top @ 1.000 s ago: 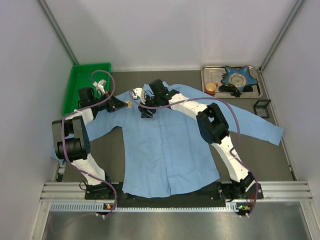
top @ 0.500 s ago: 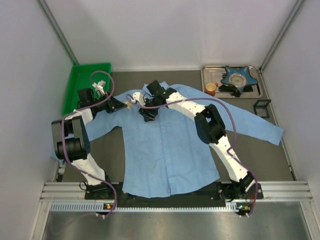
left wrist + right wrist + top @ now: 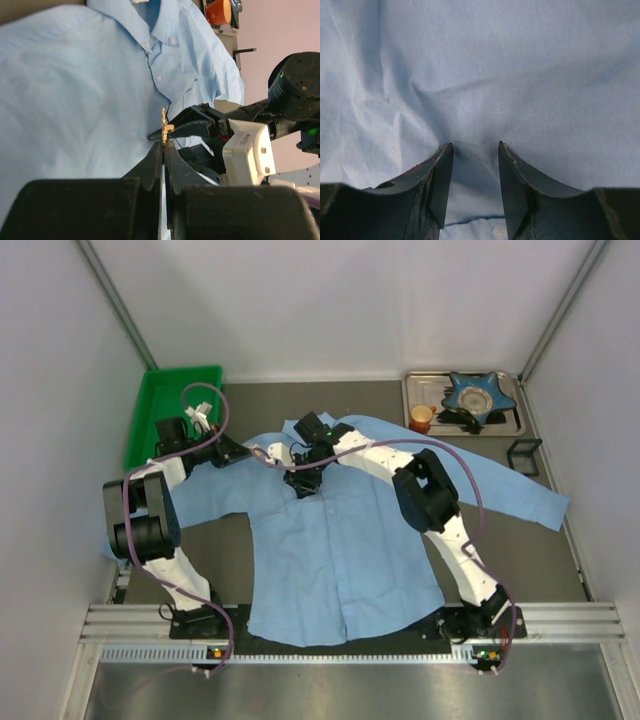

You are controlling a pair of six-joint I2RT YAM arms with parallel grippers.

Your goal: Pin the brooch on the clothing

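The clothing, a light blue shirt (image 3: 340, 540), lies flat with its collar at the far side. My left gripper (image 3: 262, 452) is shut on the brooch (image 3: 164, 127), a tiny gold ornament standing up from the fingertips (image 3: 159, 150) just above the shirt's left chest. In the left wrist view the right gripper's black fingers (image 3: 200, 125) sit directly behind the brooch. My right gripper (image 3: 475, 147) presses down on the shirt (image 3: 520, 75) below the collar. Its jaws stand apart, with cloth puckering up between them.
A green bin (image 3: 175, 410) stands at the far left. A metal tray (image 3: 510, 420) at the far right holds a blue star-shaped dish (image 3: 478, 393) and an orange cup (image 3: 422, 417). A small black frame (image 3: 524, 452) lies beside the tray.
My right gripper has come nearer and lower onto the shirt, its jaws narrowing around the cloth. The shirt has shifted slightly toward the near edge. The left gripper keeps its hold.
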